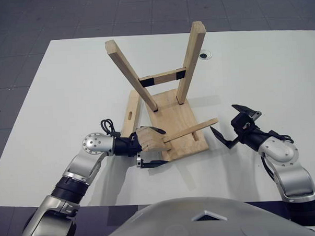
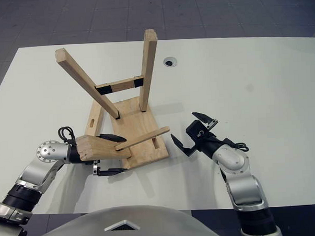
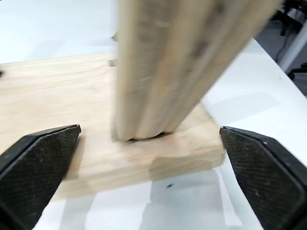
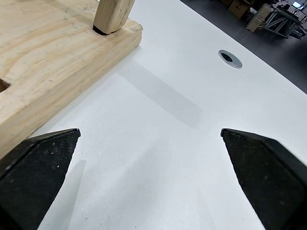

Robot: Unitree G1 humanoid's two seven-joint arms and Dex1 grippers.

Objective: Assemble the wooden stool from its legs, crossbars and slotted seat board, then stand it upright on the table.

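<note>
The seat board (image 1: 174, 113) lies flat on the white table. Two legs (image 1: 190, 61) stand up from its far end, joined by a crossbar (image 1: 162, 77) with black ends. A third leg (image 1: 148, 140) leans at the board's near left corner, its end on the board (image 3: 57, 105), and a thin crossbar (image 1: 194, 129) sticks out of it to the right. My left gripper (image 1: 154, 147) is open, with a finger on each side of this leg (image 3: 163, 67) and not touching it. My right gripper (image 1: 233, 126) hangs open just right of the board (image 4: 43, 62), holding nothing.
A loose slotted wooden piece (image 1: 130, 116) lies on the table against the board's left side. A round cable hole (image 1: 205, 55) sits in the table behind the stool. Bare table (image 1: 281, 81) stretches to the right.
</note>
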